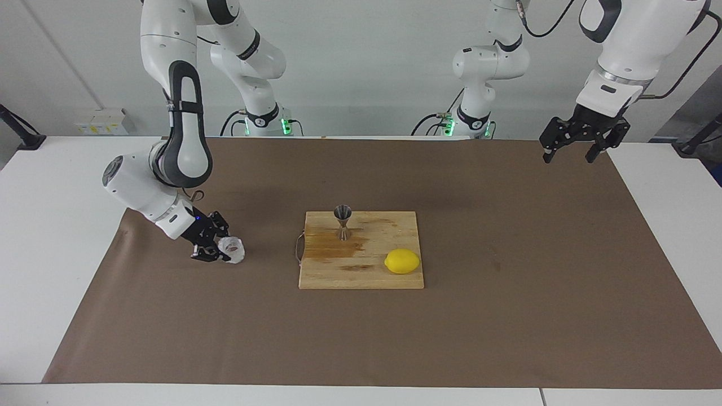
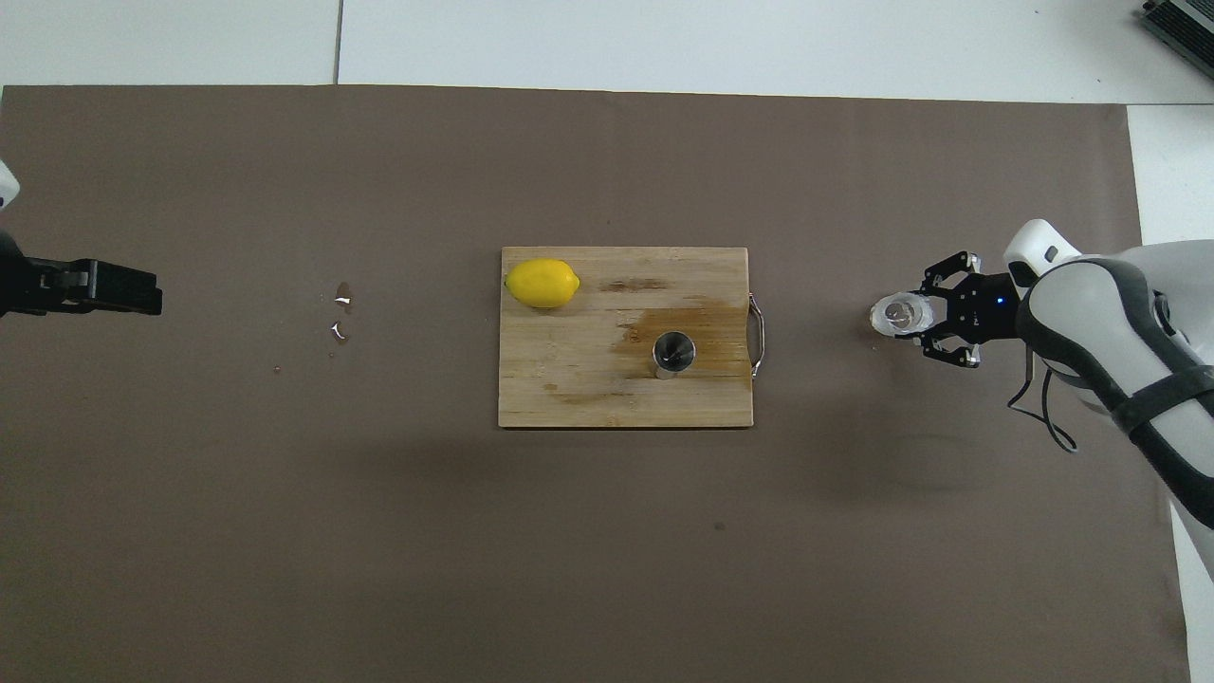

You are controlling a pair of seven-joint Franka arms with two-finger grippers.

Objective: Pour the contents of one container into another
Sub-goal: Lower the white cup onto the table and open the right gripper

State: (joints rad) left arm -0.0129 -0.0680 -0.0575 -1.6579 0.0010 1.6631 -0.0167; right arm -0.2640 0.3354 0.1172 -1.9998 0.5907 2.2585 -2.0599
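The small clear faceted glass cup is down at the brown mat toward the right arm's end, beside the cutting board. My right gripper is shut on it from the side; whether the cup rests on the mat I cannot tell. The steel hourglass jigger stands upright on the board, on a wet stain. My left gripper hangs open and empty, raised over the mat's edge at the left arm's end, where that arm waits.
A wooden cutting board with a metal handle lies mid-mat. A yellow lemon sits on its corner farther from the robots. Small droplets dot the mat toward the left arm's end.
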